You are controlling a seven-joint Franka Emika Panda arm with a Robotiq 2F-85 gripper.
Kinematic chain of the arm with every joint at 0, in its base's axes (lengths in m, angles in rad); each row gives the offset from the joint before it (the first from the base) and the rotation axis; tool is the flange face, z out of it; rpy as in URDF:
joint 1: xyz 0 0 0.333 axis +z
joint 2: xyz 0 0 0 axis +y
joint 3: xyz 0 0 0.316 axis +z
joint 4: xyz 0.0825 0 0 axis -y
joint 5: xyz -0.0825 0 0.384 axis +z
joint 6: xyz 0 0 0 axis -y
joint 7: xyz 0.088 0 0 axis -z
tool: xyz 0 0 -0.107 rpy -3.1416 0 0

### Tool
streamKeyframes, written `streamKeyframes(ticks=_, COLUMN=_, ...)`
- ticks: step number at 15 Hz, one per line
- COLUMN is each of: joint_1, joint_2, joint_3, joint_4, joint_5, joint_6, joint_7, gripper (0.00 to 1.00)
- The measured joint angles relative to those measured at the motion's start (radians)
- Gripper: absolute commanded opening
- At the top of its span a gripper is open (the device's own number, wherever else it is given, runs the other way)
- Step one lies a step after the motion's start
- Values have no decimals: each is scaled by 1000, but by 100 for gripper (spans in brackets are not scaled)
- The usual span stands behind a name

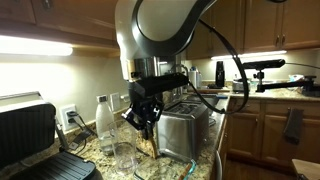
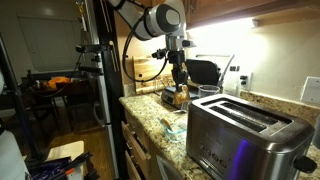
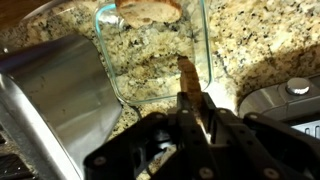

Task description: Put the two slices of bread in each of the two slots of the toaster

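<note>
My gripper [image 3: 191, 100] is shut on one slice of bread [image 3: 187, 72], held edge-on between the fingers just above a clear glass dish [image 3: 120, 60]. The other slice of bread [image 3: 150, 9] lies in the far end of that dish. In both exterior views the gripper [image 1: 146, 112] [image 2: 178, 82] hangs low over the dish [image 2: 175, 99], apart from the steel toaster [image 1: 186, 131] [image 2: 245, 140]. The two slots [image 2: 250, 113] in its top look empty. The toaster's shiny side also shows in the wrist view [image 3: 50, 95].
A clear bottle [image 1: 104, 118] and a clear container [image 1: 124, 150] stand by the toaster on the granite counter [image 3: 260, 35]. A black grill press [image 1: 30, 135] [image 2: 205, 72] sits by the wall. An appliance with a knob [image 3: 292, 90] lies beside the dish.
</note>
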Motion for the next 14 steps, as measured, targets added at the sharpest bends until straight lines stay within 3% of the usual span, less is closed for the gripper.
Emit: streamKeyframes(ticks=14, joint_1=-63, joint_2=-195, joint_3=0, joint_4=-33, joint_5=-58, joint_6=-61, joint_7=291, gripper=10)
